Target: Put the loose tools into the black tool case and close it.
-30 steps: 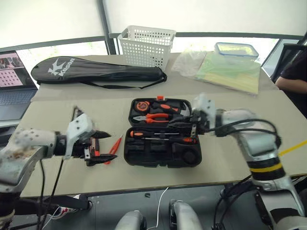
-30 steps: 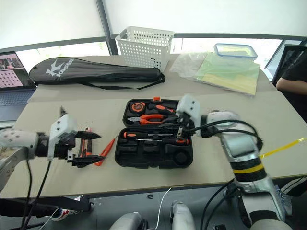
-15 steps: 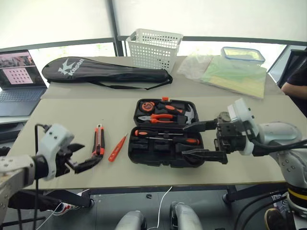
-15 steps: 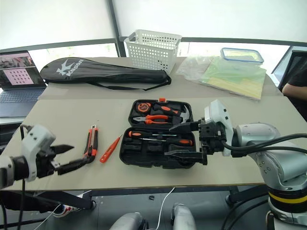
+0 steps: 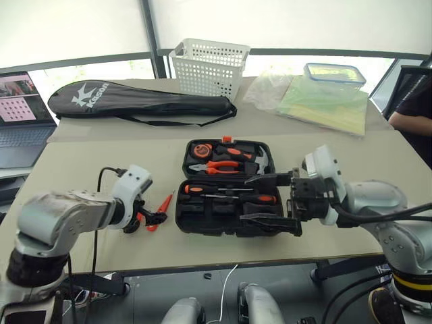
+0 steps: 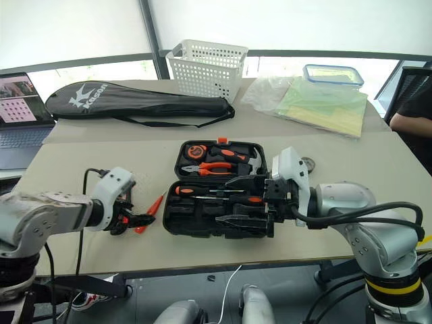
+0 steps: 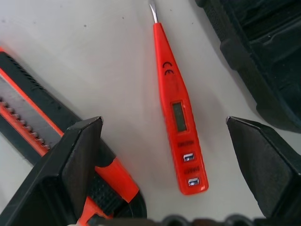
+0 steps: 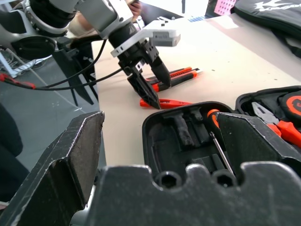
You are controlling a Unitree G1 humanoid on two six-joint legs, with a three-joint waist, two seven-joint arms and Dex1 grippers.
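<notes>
So the black tool case (image 5: 228, 189) is lying wide open in the middle of the grey table (image 5: 81, 162), a rounded clamshell in hard plastic with moulded slots. The far half has the orange-handled pliers (image 5: 217, 165) and the hammer (image 5: 262, 160) in it; the near half has two orange-and-black screwdrivers (image 5: 233, 194) seated in their grooves, and the slots in front look bare.

The left gripper (image 5: 150, 214) is angled down at the table just left of the case, fingers spread wide, nothing in them. In its wrist view the slim orange tester screwdriver (image 7: 178, 110) lies flat between the two black fingers (image 7: 77, 155), glossy plastic with a little window and a thin metal tip. The utility knife (image 7: 44, 129) sits right beside it, ribbed black body with an orange grip.

The right gripper (image 5: 268, 200) hangs over the right end of the case, pointing left, its blocky, matte fingers open and empty.

Behind it all are a white lattice basket (image 5: 206, 66) and a long black racket bag (image 5: 135, 100).
</notes>
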